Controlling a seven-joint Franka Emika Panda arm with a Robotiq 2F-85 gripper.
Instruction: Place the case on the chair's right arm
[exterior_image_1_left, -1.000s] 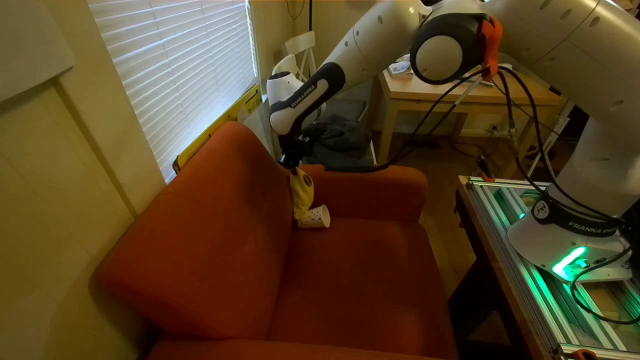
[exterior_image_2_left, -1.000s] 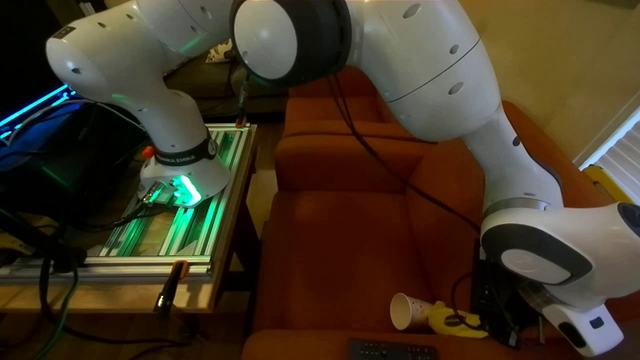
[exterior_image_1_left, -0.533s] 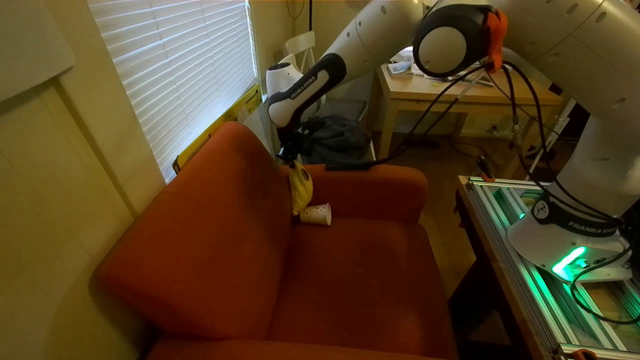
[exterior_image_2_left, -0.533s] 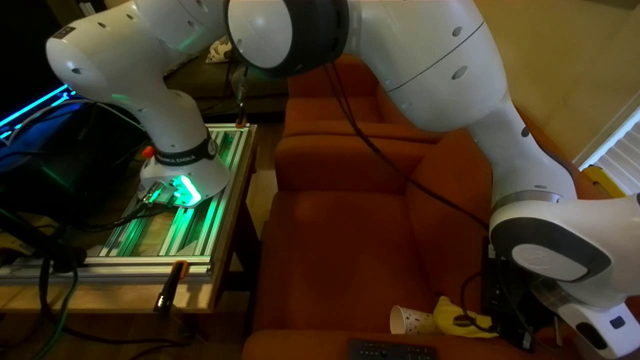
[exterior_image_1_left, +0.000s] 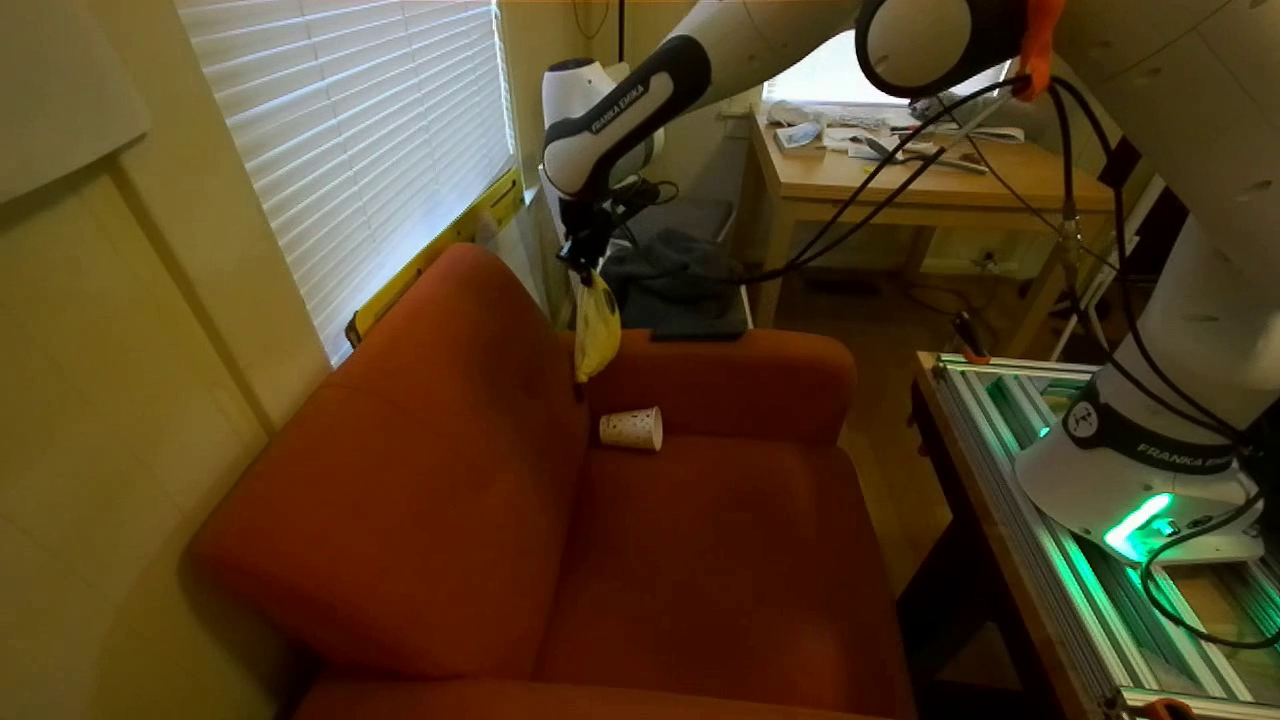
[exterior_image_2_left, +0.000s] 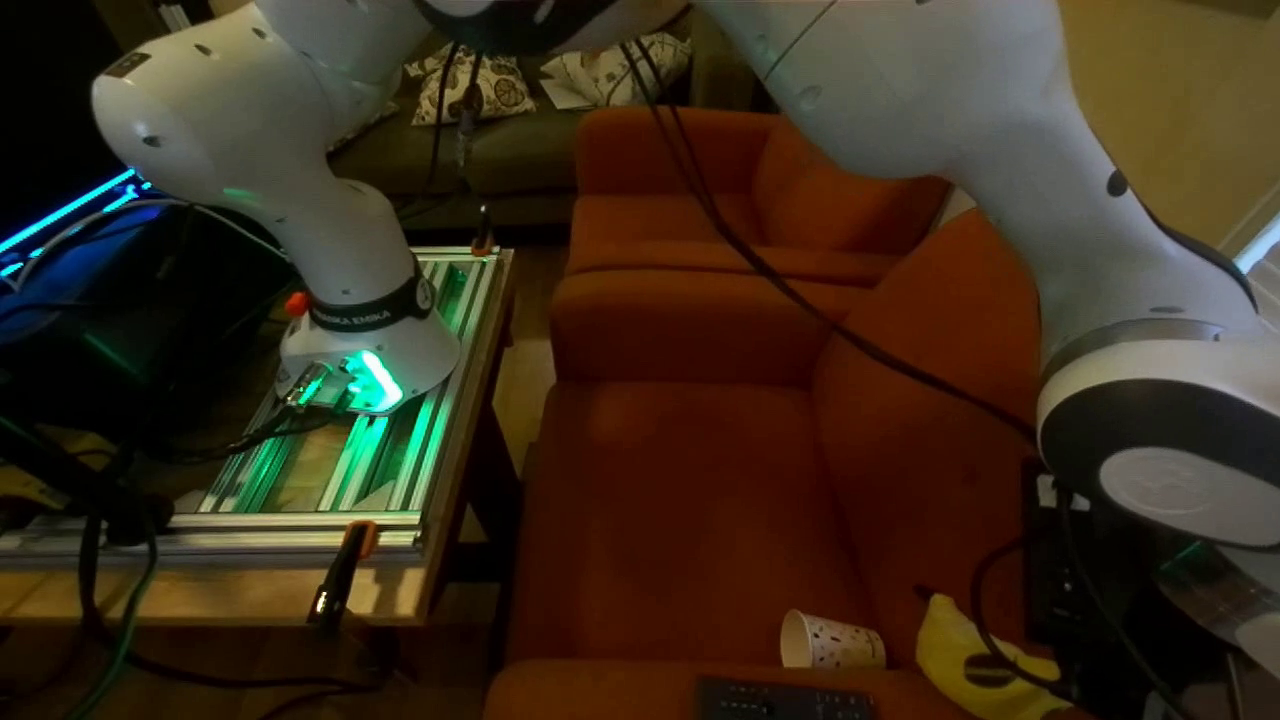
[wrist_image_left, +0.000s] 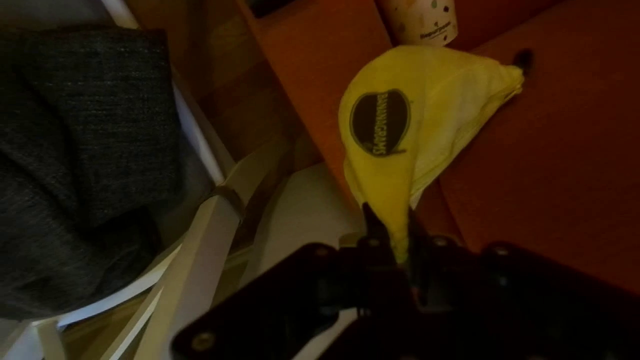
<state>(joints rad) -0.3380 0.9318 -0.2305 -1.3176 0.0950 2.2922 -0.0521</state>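
Note:
The yellow banana-shaped case (exterior_image_1_left: 598, 335) hangs below my gripper (exterior_image_1_left: 586, 277) in the air, above the seat's back corner. It also shows in an exterior view (exterior_image_2_left: 955, 645) and in the wrist view (wrist_image_left: 445, 100). My gripper (wrist_image_left: 389, 215) is shut on the case's narrow end; the fingertips pinch it from both sides. The rust-orange chair (exterior_image_1_left: 720, 560) has a padded arm (exterior_image_1_left: 780, 365) beside the hanging case and another arm (exterior_image_1_left: 560, 700) at the opposite end. I cannot tell which is called right. The case-side arm also shows in an exterior view (exterior_image_2_left: 600, 690).
A speckled white cup (exterior_image_1_left: 630, 428) lies on its side on the seat below the case. A dark remote-like thing (exterior_image_2_left: 785, 700) lies on the case-side arm. A dark grey cloth (exterior_image_1_left: 680, 265) lies on the white chair (wrist_image_left: 195, 260) beyond that arm. The chair's back (exterior_image_1_left: 430, 430) stands close by.
My gripper has risen with the case in it. The case has come up off the seat and away from the cup, which has shifted slightly and stays on the seat.

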